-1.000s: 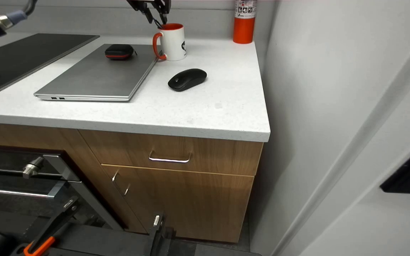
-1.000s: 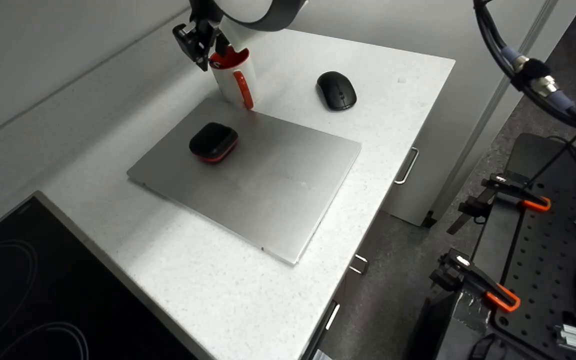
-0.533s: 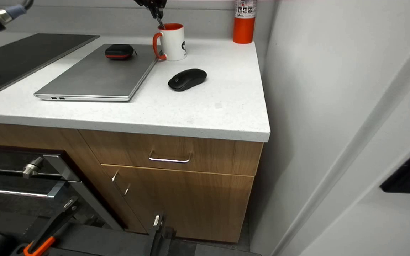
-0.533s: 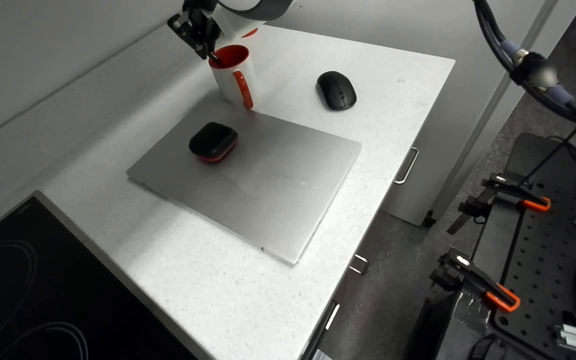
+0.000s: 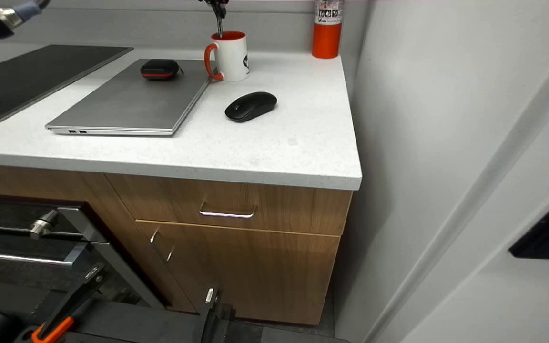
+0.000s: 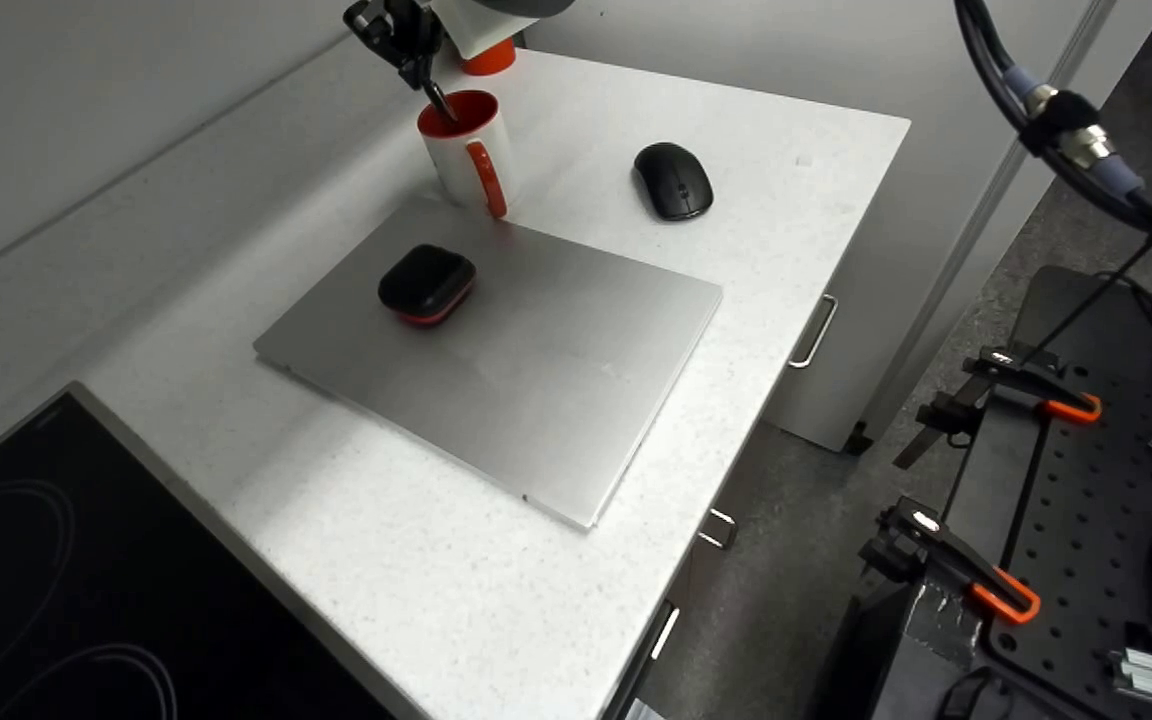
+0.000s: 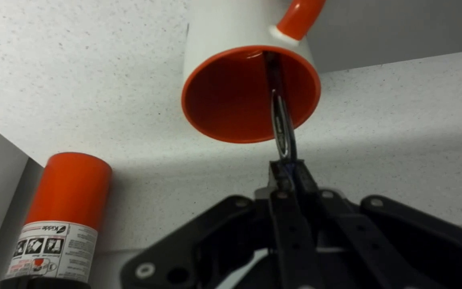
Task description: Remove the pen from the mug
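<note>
The white mug (image 5: 234,61) with orange-red rim and handle stands upright on the counter, and shows in both exterior views (image 6: 454,165). In the wrist view its red inside and rim (image 7: 223,52) face me. The dark pen (image 7: 282,124) with a shiny clip leans in the mug, its lower part still inside the rim. It also shows in the exterior views (image 5: 220,28) (image 6: 441,102). My gripper (image 7: 291,166) is above the mug, its fingertips shut on the pen's upper end. The gripper is partly cut off at the top of an exterior view (image 5: 218,10).
A closed grey laptop (image 5: 136,102) lies beside the mug, with a black and red case (image 5: 159,69) on it. A black mouse (image 5: 251,106) lies in front of the mug. A red canister (image 5: 327,40) stands in the back corner. A dark cooktop (image 6: 86,580) is beside the laptop.
A second ago my gripper was open around the pen's top. It has shut on the pen and risen. The pen now stands higher out of the mug and more upright. The mug has not moved.
</note>
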